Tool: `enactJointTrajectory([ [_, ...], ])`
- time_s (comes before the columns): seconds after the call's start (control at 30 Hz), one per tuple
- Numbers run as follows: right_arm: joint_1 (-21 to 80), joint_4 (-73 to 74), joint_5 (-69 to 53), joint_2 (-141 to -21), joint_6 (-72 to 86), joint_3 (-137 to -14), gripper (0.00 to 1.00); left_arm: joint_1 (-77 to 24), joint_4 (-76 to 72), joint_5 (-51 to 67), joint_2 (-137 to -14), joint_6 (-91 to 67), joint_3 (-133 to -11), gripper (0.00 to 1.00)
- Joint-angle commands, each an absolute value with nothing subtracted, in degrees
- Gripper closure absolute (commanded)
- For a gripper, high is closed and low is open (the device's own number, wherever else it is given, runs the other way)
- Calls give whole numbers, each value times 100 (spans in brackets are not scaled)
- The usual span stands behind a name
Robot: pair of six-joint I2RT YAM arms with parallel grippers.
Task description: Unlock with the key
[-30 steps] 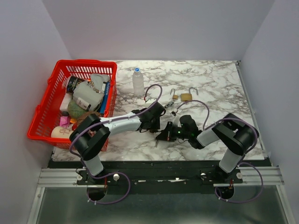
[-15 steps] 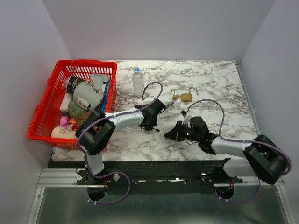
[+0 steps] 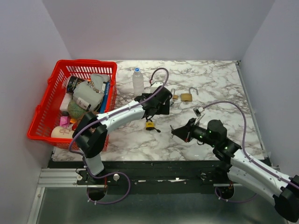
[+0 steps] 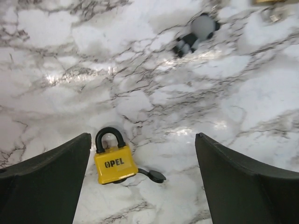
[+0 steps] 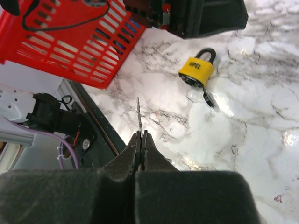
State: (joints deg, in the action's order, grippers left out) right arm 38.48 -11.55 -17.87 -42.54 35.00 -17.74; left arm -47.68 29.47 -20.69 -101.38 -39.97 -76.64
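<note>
- Yellow padlock (image 4: 114, 161) lies on the marble worktop (image 4: 56, 56), open room around it.
- Left gripper (image 3: 156, 108) hangs above, spread wide.
- Right gripper (image 5: 141, 139) pinches the key (image 5: 139, 114), off to one side.

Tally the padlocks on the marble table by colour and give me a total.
Yellow padlock: 1
Brass padlocks: 2, the large brass padlock and the small brass padlock beside it
Total: 3
</note>
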Motion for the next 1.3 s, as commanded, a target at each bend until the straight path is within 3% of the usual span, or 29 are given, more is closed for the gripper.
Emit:
enactJointTrajectory([
  [0.0,3736,-642,-2065,-3728,3278,-2074,99,-4799,2629,-1935,-9098,-3332,-8024,1],
  [0.17,3700,-677,-2215,-3332,3313,-2232,99,-4781,1075,-592,-7765,-2919,-6876,1],
  [0.33,3691,-1473,-2801,-3094,3445,-2189,99,-4711,-1032,2374,-6786,-2979,-5259,8],
  [0.57,3691,-2582,-3849,-3726,3594,-2311,99,-4720,-2179,3663,-6486,-3778,-4544,18],
  [0.8,3691,-3103,-3920,-3832,3771,-2233,99,-4729,-2479,3683,-6346,-4043,-4272,35],
  [0.97,3691,-2769,-3621,-3612,3700,-2224,99,-4763,-2496,3621,-6267,-4104,-4157,36],
  [1.27,3700,-2637,-3718,-3700,3612,-2232,99,-4808,-2725,3402,-6354,-4245,-4157,64],
])
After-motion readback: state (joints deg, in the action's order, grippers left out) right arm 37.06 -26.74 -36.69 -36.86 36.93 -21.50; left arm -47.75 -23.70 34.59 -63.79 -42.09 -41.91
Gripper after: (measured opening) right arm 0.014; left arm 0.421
